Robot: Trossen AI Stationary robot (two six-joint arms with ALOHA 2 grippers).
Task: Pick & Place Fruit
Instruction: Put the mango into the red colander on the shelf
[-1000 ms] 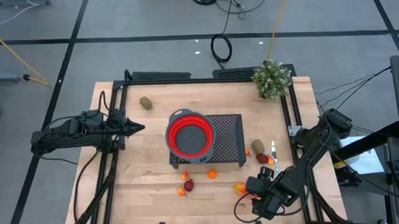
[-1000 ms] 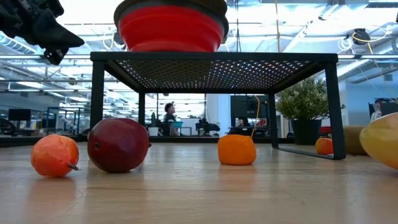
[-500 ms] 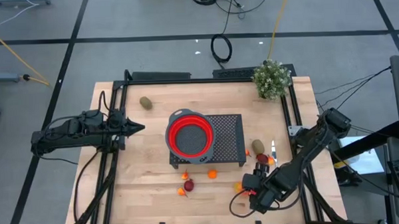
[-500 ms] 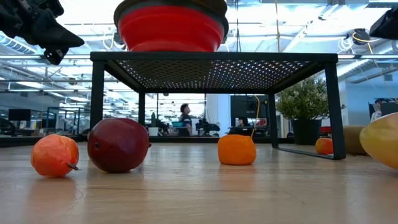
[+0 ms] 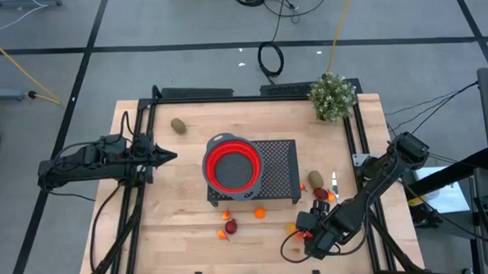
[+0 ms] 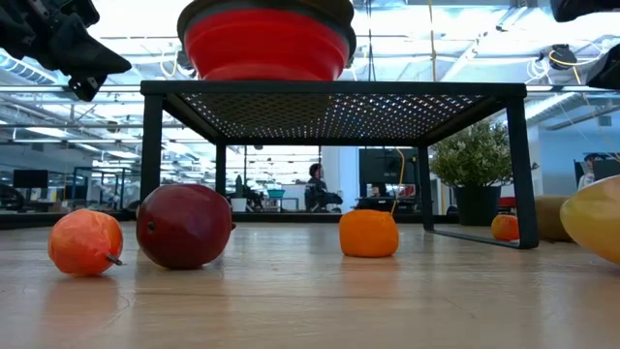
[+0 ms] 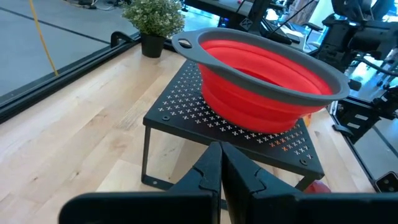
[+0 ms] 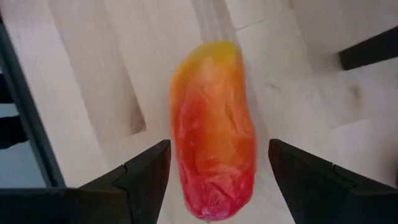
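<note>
Pale wooden planks make up the table, which stands on a grey floor with cables lying beyond its far edge. At the middle sits a black mesh stand with a red collapsible bowl on its left part. A leafy potted plant stands at the far right corner. The right gripper hangs low over the near right part of the table, its jaws spread wide on either side of a long red-orange-yellow fruit that lies flat on the wood; the fingers are clear of it on both sides. From above, that fruit shows only partly at the gripper's tip. The left gripper waits at the left of the table, pointing toward the bowl, its fingers pressed together and holding nothing. A brown oval fruit lies far left of the stand, another just right of it, with a dark red piece near that one. In front of the stand lie a small orange ball and, to its left, a dark red fruit beside a small orange one.
</note>
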